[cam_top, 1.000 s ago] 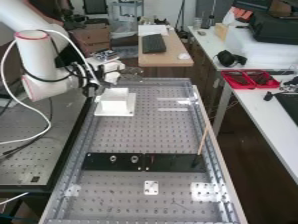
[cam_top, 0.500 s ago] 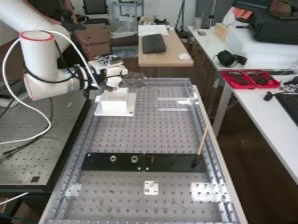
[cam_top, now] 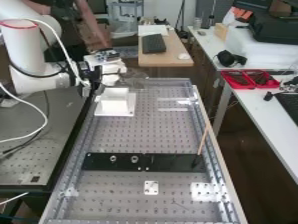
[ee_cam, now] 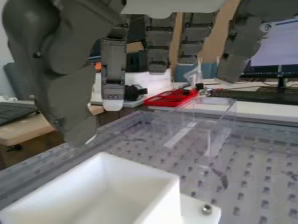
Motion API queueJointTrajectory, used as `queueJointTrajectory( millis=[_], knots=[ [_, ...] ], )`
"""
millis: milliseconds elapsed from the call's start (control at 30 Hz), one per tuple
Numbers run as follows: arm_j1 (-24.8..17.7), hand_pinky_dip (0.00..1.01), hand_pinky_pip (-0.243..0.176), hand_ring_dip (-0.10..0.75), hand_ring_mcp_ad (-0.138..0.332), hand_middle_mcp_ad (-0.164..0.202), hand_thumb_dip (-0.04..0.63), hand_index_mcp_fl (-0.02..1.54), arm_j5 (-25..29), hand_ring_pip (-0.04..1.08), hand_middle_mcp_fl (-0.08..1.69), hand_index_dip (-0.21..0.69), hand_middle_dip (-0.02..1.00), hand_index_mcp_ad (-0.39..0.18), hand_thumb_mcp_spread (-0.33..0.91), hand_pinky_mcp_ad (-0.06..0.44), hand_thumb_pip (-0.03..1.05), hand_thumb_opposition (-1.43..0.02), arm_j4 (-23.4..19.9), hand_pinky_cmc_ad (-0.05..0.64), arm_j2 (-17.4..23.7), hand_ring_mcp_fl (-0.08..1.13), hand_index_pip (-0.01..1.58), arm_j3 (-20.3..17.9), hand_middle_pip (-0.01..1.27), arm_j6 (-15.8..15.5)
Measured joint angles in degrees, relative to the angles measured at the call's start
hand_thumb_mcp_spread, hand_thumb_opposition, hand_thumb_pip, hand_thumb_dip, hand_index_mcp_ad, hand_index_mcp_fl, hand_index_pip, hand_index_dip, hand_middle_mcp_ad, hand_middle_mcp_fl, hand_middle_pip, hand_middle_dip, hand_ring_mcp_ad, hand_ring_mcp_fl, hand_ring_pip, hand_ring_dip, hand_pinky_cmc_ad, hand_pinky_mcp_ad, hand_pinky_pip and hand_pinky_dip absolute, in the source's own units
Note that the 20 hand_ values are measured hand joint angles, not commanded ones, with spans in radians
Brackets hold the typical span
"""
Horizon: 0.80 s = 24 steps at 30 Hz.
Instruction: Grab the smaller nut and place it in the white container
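Perforated metal bench (cam_top: 126,135); hand (cam_top: 112,70) at its far end, jointed dark grey fingers straight and spread, above the white, square-walled container (ee_cam: 149,197). Clear plastic piece (ee_cam: 214,125) stands nearby. Flat black bar (cam_top: 100,163) bears larger nut (cam_top: 113,159), bearing (cam_top: 134,159).

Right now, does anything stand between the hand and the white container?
Nothing visible does: the hand hangs close above the white container, whose top is uncovered, so the way down looks free.
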<state>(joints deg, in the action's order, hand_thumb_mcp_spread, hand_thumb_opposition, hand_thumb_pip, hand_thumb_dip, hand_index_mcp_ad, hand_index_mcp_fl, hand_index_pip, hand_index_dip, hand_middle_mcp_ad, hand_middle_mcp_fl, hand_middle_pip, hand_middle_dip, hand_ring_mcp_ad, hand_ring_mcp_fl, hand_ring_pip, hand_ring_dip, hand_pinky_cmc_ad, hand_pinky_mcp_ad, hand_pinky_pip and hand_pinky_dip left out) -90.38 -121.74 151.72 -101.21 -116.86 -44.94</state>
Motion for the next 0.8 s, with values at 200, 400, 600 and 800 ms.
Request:
queueJointTrajectory(
  millis=[200, 400, 600, 800],
  knots=[
    [1.74, 0.39, -0.03, 0.138, 0.094, 0.051, 0.204, 0.02, 8.47, 0.09, 0.07, -0.026, 0.29, -0.206, 0.35, 0.295, 0.64, -0.84, 3.38, 0.358, 6.62, 0.0, 1.25, 2.82, 0.13, 3.49],
    [3.01, 0.41, -0.037, 0.138, 0.101, 0.051, 0.204, 0.02, 18.01, 0.09, 0.07, -0.026, 0.29, -0.202, 0.29, 0.295, 0.64, -0.8, 8.67, 0.356, 9.09, 0.0, 1.21, 8.33, 0.13, 4.24],
    [4.34, 0.48, -0.061, 0.138, 0.108, 0.054, 0.173, 0.02, 26.0, 0.09, 0.07, -0.026, 0.29, -0.169, 0.22, 0.297, 0.64, -0.77, 12.79, 0.356, 9.33, 0.0, 1.03, 12.83, 0.13, 6.76],
    [5.53, 0.49, -0.079, 0.138, 0.136, 0.063, 0.14, 0.02, 29.93, 0.09, 0.01, 0.0, 0.29, -0.136, 0.15, 0.316, 0.59, -0.73, 14.97, 0.379, 9.49, 0.0, 0.5, 15.36, 0.13, 8.16]
  ],
)
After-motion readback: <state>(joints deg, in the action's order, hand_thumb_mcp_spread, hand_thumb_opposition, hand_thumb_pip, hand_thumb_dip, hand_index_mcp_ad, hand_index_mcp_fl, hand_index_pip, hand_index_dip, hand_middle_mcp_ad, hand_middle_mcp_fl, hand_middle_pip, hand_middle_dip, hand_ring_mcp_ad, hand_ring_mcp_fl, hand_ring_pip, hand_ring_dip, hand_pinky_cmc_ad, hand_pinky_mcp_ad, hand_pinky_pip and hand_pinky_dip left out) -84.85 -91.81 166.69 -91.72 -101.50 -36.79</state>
